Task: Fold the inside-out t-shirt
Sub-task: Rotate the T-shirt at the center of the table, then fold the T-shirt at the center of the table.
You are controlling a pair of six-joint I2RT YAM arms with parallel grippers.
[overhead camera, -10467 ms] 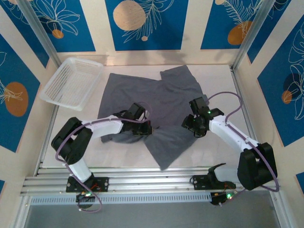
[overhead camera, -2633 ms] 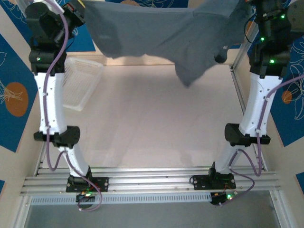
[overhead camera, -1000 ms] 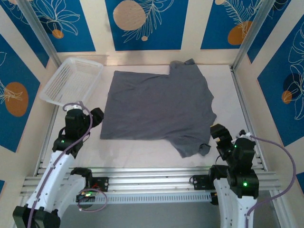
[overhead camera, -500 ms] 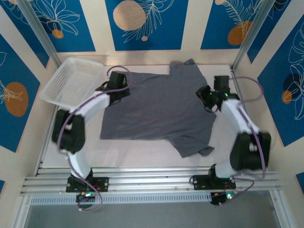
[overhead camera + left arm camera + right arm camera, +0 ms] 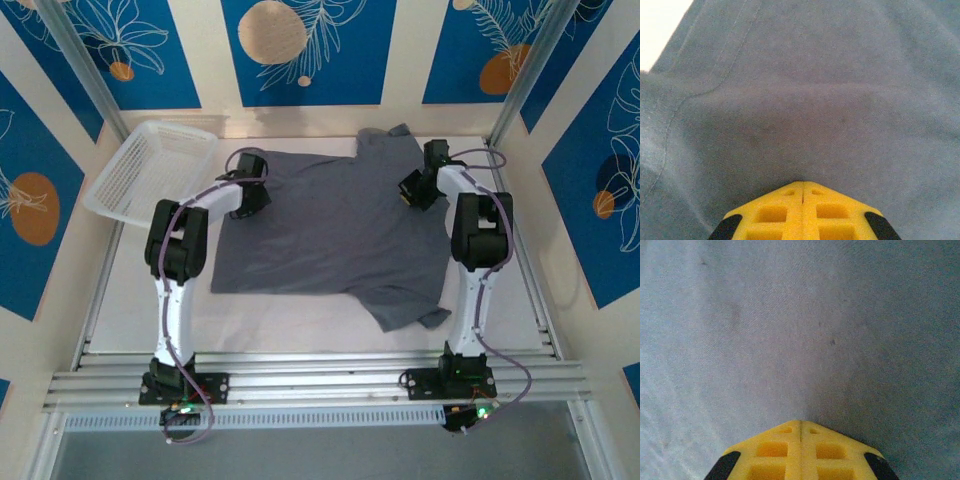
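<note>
At the far left corner of the tabletop a white mesh basket sits by the wall, just beside the spread shirt. Next along, the left arm rises from its base, bends at the elbow and stretches its forearm toward the far side, wrist tipped down. The left fingers are pressed together with no gap, tips down on the cloth near its far left corner. A stitched seam curves past them in the left wrist view.

The inside-out t-shirt lies flat across the middle of the tabletop, one sleeve pointing far, another near right with its end curled.

The right arm mirrors the left, reaching far with its wrist bent inward. The right fingers are likewise closed tight, resting on the shirt's far right part. From so close I cannot tell whether either pair has cloth caught between them.
</note>
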